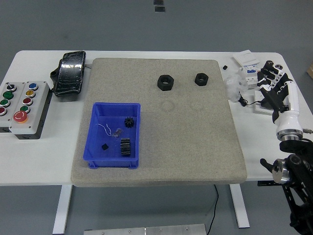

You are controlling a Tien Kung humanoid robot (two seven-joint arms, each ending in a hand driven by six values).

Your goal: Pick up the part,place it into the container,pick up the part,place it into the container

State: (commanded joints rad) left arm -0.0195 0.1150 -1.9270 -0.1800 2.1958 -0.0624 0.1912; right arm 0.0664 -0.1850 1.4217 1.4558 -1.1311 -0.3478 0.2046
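Blue, the bin [97, 138] sits on the left part of the grey mat [195, 142], and we see small black parts [125, 146] lying inside it. Up and right of the bin, on the mat's far half, rest two black nuts: a large nut [166, 82] and, further right, a small nut [200, 79]. Well right of the bin, off the mat, our right hand [277, 92] hovers, fingers apart and apparently empty, though they blur against clutter.
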